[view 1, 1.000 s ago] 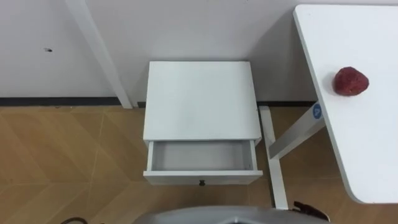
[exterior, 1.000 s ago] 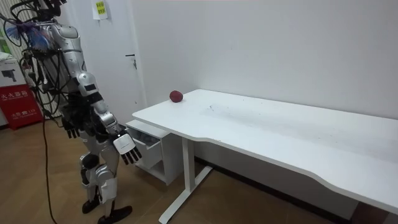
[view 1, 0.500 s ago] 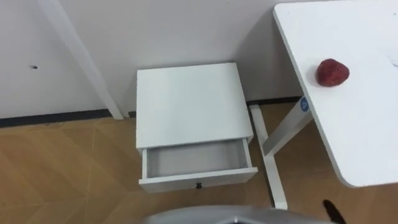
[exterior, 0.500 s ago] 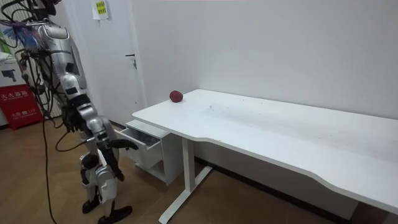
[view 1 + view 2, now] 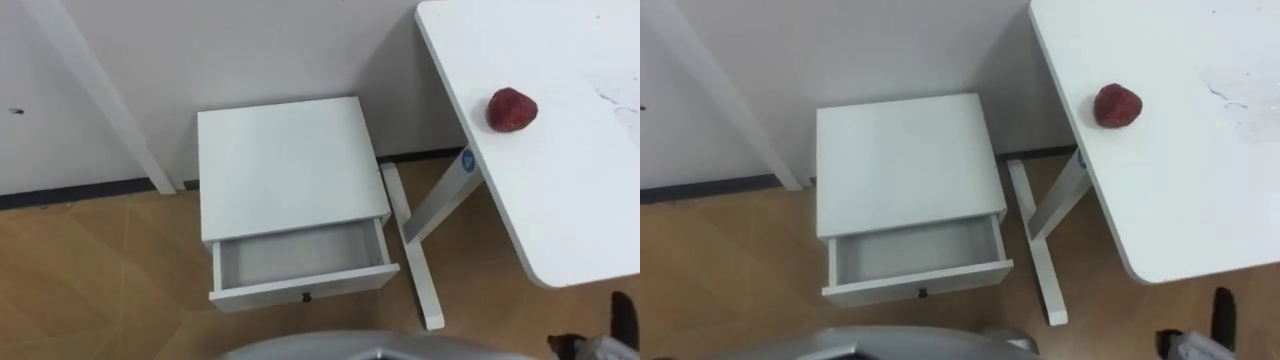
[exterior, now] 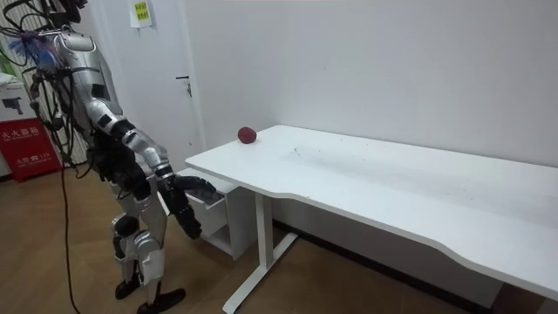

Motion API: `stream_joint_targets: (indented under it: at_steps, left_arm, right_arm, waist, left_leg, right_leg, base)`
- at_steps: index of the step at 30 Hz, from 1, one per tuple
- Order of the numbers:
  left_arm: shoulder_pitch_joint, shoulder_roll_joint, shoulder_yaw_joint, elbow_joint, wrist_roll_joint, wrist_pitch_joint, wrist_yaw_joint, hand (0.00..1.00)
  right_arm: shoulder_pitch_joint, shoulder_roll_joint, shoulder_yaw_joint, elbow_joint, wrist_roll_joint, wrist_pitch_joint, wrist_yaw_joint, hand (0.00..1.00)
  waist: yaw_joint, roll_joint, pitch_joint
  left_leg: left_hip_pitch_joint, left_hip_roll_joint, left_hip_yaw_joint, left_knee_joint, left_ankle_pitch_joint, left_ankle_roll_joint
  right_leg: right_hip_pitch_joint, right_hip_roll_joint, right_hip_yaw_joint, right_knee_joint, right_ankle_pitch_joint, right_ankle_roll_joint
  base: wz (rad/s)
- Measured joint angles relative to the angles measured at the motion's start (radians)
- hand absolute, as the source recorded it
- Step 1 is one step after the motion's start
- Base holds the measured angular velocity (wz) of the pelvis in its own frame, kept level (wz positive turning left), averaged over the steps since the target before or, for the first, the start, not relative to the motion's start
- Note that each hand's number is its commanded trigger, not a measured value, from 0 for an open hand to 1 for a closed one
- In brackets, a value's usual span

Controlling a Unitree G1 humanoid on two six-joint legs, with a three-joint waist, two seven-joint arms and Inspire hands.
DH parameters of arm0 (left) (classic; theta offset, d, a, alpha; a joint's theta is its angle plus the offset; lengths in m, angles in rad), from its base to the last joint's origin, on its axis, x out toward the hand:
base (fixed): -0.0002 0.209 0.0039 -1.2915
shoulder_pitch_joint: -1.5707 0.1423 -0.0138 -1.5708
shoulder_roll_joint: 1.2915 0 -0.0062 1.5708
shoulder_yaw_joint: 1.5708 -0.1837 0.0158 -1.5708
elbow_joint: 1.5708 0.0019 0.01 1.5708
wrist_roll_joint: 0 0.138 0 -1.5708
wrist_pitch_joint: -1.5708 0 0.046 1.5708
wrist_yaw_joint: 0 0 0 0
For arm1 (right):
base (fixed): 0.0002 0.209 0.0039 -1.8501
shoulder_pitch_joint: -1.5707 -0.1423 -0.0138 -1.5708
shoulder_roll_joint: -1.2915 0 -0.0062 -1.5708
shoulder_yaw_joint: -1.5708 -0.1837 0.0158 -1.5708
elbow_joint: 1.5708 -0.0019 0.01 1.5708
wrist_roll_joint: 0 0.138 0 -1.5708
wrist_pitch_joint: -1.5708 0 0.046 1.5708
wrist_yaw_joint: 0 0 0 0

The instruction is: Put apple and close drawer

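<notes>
A dark red apple (image 5: 511,109) lies near the left end of the white table (image 5: 570,200), also seen as the apple (image 5: 1117,105) and in the room view as the apple (image 6: 247,134). To the table's left a small white cabinet (image 5: 288,165) stands against the wall, its drawer (image 5: 300,256) pulled out and empty. My right hand (image 5: 1219,312) pokes in at the bottom right, below the table's front edge, with a dark finger held straight. It holds nothing and is far from the apple. In the room view I stand before the cabinet with my right hand (image 6: 188,220) hanging in front of me and the left hand (image 6: 206,185) beyond it.
Wooden floor (image 5: 90,290) lies around the cabinet. A white table leg and foot (image 5: 412,250) stand just right of the drawer. A slanted white bar (image 5: 100,110) leans at the wall to the left. A door (image 6: 166,78) shows behind me.
My view has turned to the right, so cabinet and apple slid left in the picture. My right arm has swung forward, and its hand now edges in at the bottom right.
</notes>
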Motion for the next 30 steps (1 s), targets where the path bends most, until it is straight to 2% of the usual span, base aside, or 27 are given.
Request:
stream_joint_targets:
  at_steps: [2,4,8,11,12,14,18,20,26,30]
  left_arm:
    - [0.011,0.0,0.0,-0.026,-0.003,-0.008,0.005,0.0]
    - [0.018,-0.003,0.0,-0.03,-0.008,-0.02,0.013,0.0]
    - [0.017,-0.003,-0.004,-0.033,-0.007,-0.032,0.012,0.0]
    - [0.017,-0.007,-0.024,-0.031,0.001,-0.038,0.012,0.0]
    - [0.015,-0.007,-0.029,-0.03,0.001,-0.038,0.012,0.0]
    - [0.014,-0.01,-0.052,-0.03,0.014,-0.038,0.006,0.0]
    - [0.008,-0.013,-0.09,-0.029,0.02,-0.036,-0.01,0.0]
    - [0.008,-0.014,-0.103,-0.026,0.019,-0.033,-0.01,0.0]
    - [0.008,-0.014,-0.136,-0.021,0.019,-0.025,-0.034,0.0]
    - [0.008,-0.013,-0.136,-0.035,0.021,-0.024,-0.057,0.0]
  right_arm:
    - [-0.003,-0.025,-0.007,-0.077,-0.017,-0.028,-0.07,0.0]
    - [-0.026,-0.062,-0.012,-0.172,-0.118,-0.066,-0.148,0.0]
    - [-0.02,-0.076,-0.01,-0.333,-0.298,-0.107,-0.246,0.0]
    - [-0.037,-0.086,0.025,-0.478,-0.592,-0.124,-0.351,0.0]
    - [-0.038,-0.093,0.039,-0.487,-0.643,-0.124,-0.367,0.0]
    - [-0.028,-0.098,0.086,-0.548,-0.825,-0.121,-0.401,0.0]
    - [-0.028,-0.123,0.154,-0.585,-1.01,-0.114,-0.397,0.0]
    - [-0.04,-0.14,0.202,-0.588,-1.074,-0.106,-0.379,0.0]
    - [-0.048,-0.154,0.338,-0.591,-1.201,-0.065,-0.209,0.0]
    - [-0.047,-0.167,0.394,-0.588,-1.214,-0.049,-0.111,0.0]
  waist:
    - [-0.003,0.0,-0.0014]
    - [-0.01,0.003,0.0001]
    - [-0.012,0.001,0.0005]
    - [-0.008,0.007,0.0015]
    - [-0.008,0.006,0.0019]
    - [0.01,0.007,0.0022]
    - [0.046,0.005,0.0031]
    - [0.051,0.004,0.0034]
    - [0.077,-0.008,0.0077]
    - [0.096,-0.02,0.0106]
  left_leg:
    - [-0.005,-0.001,0.002,-0.001,0.0,0.0]
    - [-0.008,-0.001,0.003,-0.002,0.0,0.0]
    - [-0.009,-0.001,-0.004,-0.006,0.001,-0.001]
    - [-0.021,-0.001,-0.001,-0.004,0.001,-0.001]
    - [-0.026,-0.002,-0.001,-0.003,0.001,-0.001]
    - [-0.026,-0.002,0.0,-0.004,0.001,-0.002]
    - [-0.025,-0.001,0.003,-0.005,0.001,-0.002]
    - [-0.023,-0.001,0.002,-0.004,0.002,-0.002]
    - [-0.025,0.003,-0.004,-0.005,0.002,-0.002]
    - [-0.025,0.003,-0.005,-0.004,0.002,-0.002]
  right_leg:
    - [-0.008,0.001,0.009,0.001,0.0,0.0]
    - [-0.014,0.002,0.013,0.002,0.0,0.0]
    - [-0.013,0.004,0.01,0.001,0.0,0.0]
    - [-0.026,0.004,0.006,0.001,0.001,-0.001]
    - [-0.029,0.003,0.004,0.001,0.001,-0.001]
    - [-0.03,0.004,0.002,0.001,0.001,-0.001]
    - [-0.032,0.004,0.005,-0.001,0.001,-0.001]
    - [-0.032,0.003,0.004,-0.001,0.001,-0.001]
    - [-0.03,0.002,-0.006,-0.004,0.001,-0.001]
    - [-0.028,0.002,-0.01,-0.004,0.001,-0.001]
  base:
    - [-0.04]
    - [-0.05]
    - [0.03]
    - [-0.01]
    - [0.04]
    - [0.0]
    - [-0.01]
    - [0.0]
    - [0.02]
    - [0.02]
